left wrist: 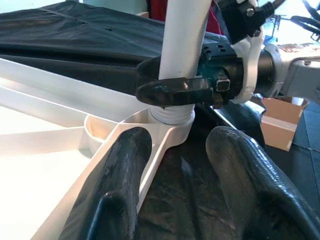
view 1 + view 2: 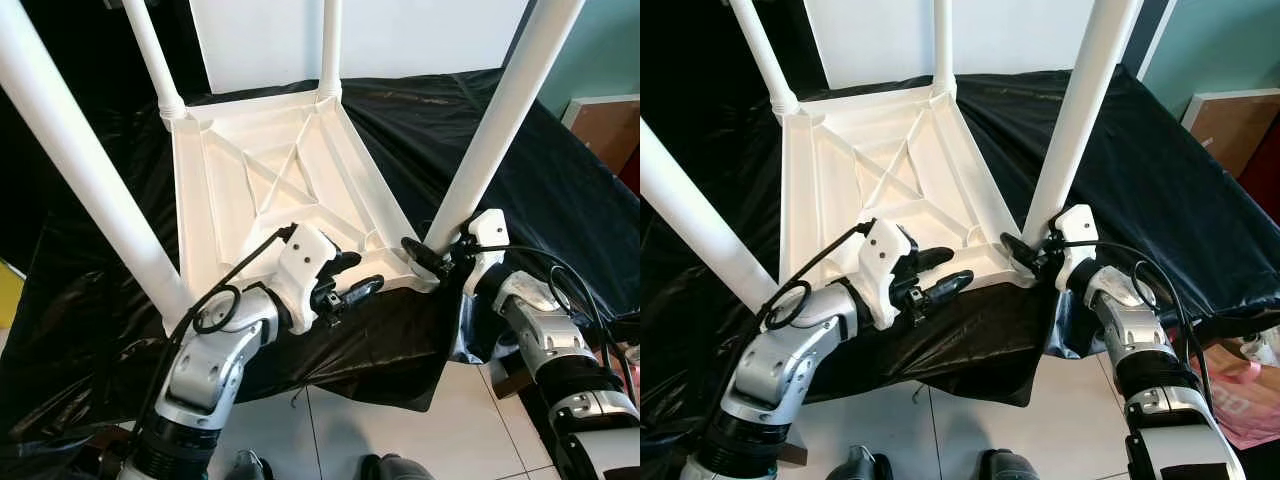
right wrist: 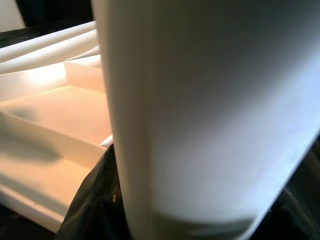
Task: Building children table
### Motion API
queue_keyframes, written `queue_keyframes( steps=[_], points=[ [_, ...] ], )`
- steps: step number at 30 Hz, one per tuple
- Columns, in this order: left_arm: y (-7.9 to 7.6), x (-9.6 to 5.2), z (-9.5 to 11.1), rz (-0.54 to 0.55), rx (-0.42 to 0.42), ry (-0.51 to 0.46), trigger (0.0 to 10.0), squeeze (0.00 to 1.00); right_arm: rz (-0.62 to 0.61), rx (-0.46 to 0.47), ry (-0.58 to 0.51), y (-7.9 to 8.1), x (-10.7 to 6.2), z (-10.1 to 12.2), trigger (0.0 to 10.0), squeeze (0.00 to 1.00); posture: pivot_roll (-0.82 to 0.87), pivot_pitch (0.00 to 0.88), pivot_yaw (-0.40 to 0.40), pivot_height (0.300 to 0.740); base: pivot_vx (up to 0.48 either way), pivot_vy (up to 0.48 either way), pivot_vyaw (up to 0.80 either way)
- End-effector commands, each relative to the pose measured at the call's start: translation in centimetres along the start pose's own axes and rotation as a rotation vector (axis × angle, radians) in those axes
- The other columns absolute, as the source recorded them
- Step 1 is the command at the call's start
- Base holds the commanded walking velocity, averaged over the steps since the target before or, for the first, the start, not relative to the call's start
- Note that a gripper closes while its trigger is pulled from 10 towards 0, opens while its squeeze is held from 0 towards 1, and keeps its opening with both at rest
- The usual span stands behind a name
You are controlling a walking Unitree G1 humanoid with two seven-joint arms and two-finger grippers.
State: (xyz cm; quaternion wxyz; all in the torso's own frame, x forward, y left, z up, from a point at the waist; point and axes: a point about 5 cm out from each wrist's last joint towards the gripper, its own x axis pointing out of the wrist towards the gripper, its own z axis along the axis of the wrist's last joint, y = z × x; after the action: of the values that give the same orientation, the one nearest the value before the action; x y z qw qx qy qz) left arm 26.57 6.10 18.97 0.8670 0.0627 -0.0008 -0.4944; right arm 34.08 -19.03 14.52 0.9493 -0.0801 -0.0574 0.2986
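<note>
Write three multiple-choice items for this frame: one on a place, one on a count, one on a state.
1. Where is the right end effector?
A. At the base of the near right leg
B. On the floor tiles
C. At the far left leg

2. How many white legs stand up from the upturned tabletop?
A. Two
B. Four
C. Six

3. How is the left end effector?
A. Shut on a leg
B. Open, over the tabletop's near edge
C. Shut on the black sheet

Answers:
1 A: in the left wrist view its black fingers wrap the near right leg just above the corner socket.
2 B: one leg rises at each corner in the head views.
3 B: its two fingers stand apart, holding nothing, with the tabletop edge and the black sheet between them.
</note>
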Motion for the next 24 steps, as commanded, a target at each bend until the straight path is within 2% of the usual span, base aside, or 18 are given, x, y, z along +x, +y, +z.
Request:
queue_keyframes(
  steps=[1,2,3,8,10,11,12,14,16,21,24],
  points=[
    [0.1,0.5,0.1,0.029,0.006,-0.010,10.0,0.00,-0.088,-0.021,0.070,-0.1,-0.2,-1.1,4.7,0.00,-0.09,0.108,-0.022,0.740,0.000,0.000,0.00],
    [0.1,0.5,0.1,0.029,0.006,-0.010,10.0,0.00,-0.088,-0.021,0.070,-0.1,-0.2,-1.1,4.7,0.00,-0.09,0.108,-0.022,0.740,0.000,0.000,0.00],
    [0.2,0.6,0.1,0.040,0.006,-0.008,10.0,0.00,-0.129,-0.027,0.076,0.3,0.1,-1.3,10.0,0.00,-0.09,0.106,-0.021,0.740,0.000,0.000,0.00],
    [0.4,0.8,0.1,0.057,0.007,-0.001,10.0,0.00,-0.202,-0.027,0.080,1.0,0.4,-1.5,10.0,0.00,-0.08,0.103,-0.022,0.740,0.000,0.000,0.00],
    [0.6,0.8,0.2,0.075,0.010,-0.003,10.0,0.00,-0.283,-0.004,0.064,2.1,0.7,-1.7,10.0,0.00,-0.07,0.099,-0.019,0.740,0.000,0.000,0.00],
    [0.6,0.8,0.2,0.075,0.010,-0.003,10.0,0.00,-0.283,-0.004,0.064,2.1,0.7,-1.7,10.0,0.00,-0.07,0.099,-0.019,0.740,0.000,0.000,0.00],
    [0.8,0.8,0.3,0.086,0.017,-0.008,10.0,0.00,-0.337,0.011,0.066,2.5,0.9,-1.8,10.0,0.00,-0.06,0.098,-0.017,0.740,0.000,0.000,0.00],
    [0.8,0.8,0.3,0.086,0.017,-0.008,10.0,0.00,-0.337,0.011,0.066,2.5,0.9,-1.8,10.0,0.00,-0.06,0.098,-0.017,0.740,0.000,0.000,0.00],
    [1.2,1.2,0.6,0.116,0.013,-0.025,10.0,0.00,-0.473,0.064,0.079,3.0,1.3,-2.3,10.0,0.00,-0.05,0.087,-0.028,0.740,0.000,0.000,0.00],
    [1.3,1.4,0.7,0.131,0.011,-0.036,10.0,0.00,-0.561,0.098,0.085,3.7,1.7,-2.3,10.0,0.00,-0.04,0.079,-0.031,0.740,0.000,0.000,0.00],
    [1.6,1.5,0.6,0.155,0.019,-0.038,10.0,0.00,-0.707,0.119,0.096,4.8,2.1,-2.2,10.0,0.00,-0.01,0.065,-0.043,0.740,0.000,0.000,0.00]
  ],
)
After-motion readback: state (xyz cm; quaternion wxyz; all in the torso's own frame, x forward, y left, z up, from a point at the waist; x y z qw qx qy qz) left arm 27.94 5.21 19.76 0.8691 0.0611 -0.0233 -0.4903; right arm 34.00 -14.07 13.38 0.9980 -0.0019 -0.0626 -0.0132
